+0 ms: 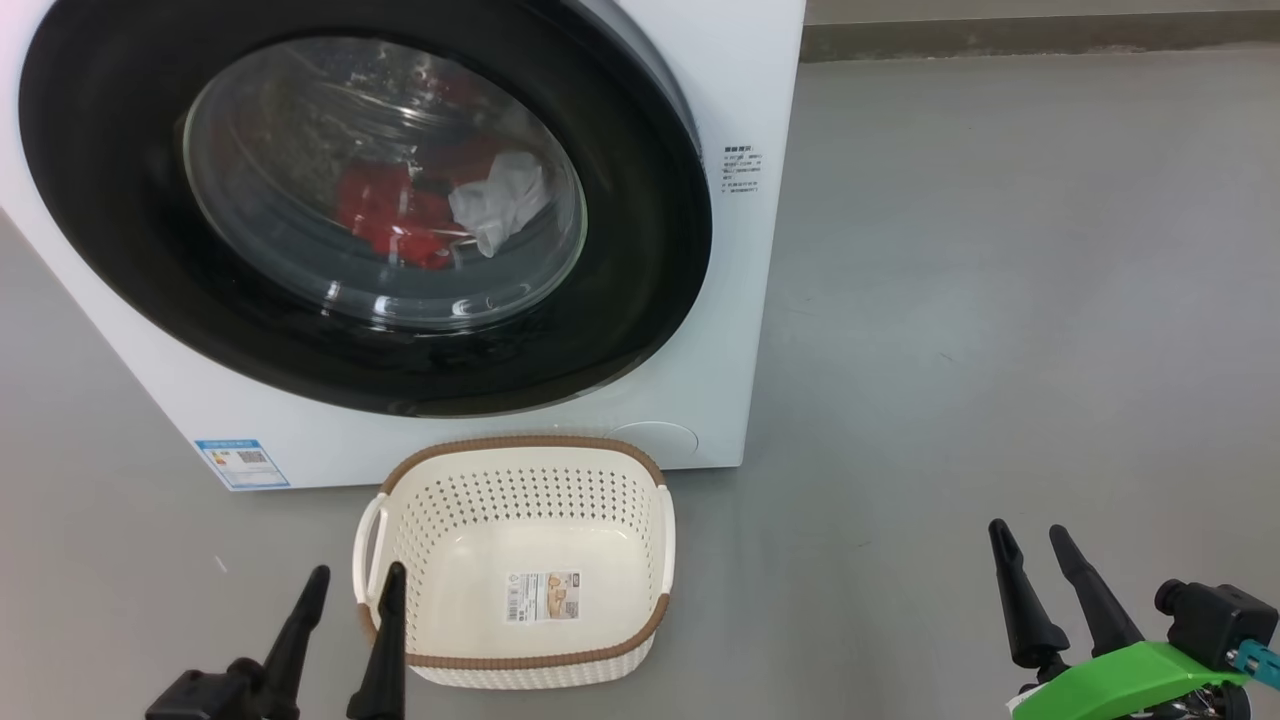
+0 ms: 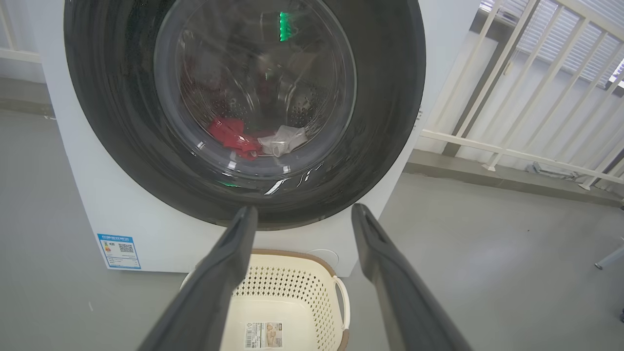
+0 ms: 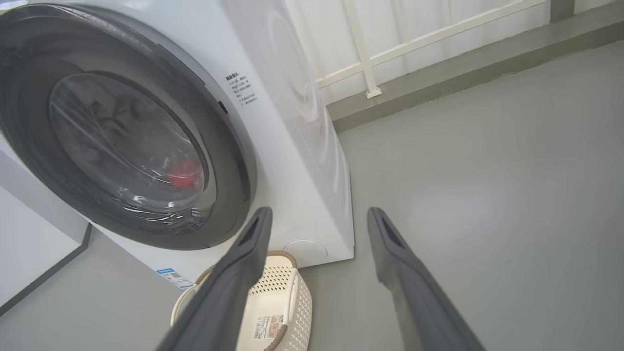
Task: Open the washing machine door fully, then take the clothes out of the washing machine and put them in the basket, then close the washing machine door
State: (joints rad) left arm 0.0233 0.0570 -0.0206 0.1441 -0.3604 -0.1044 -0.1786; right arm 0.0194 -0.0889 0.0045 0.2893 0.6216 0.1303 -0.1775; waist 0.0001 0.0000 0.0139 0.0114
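Observation:
The white washing machine stands ahead with its black-rimmed round door against the front, glass bowl at the centre. Through the glass I see the clothes: red fabric and a white cloth piece; they also show in the left wrist view as clothes. The cream basket sits on the floor just before the machine, empty but for a label. My left gripper is open in the air, higher than the basket. My right gripper is open, well right of the basket, nothing between its fingers.
Grey floor spreads wide to the machine's right. A white railing and a low grey kerb run behind and beside the machine. A blue label marks the machine's lower left front.

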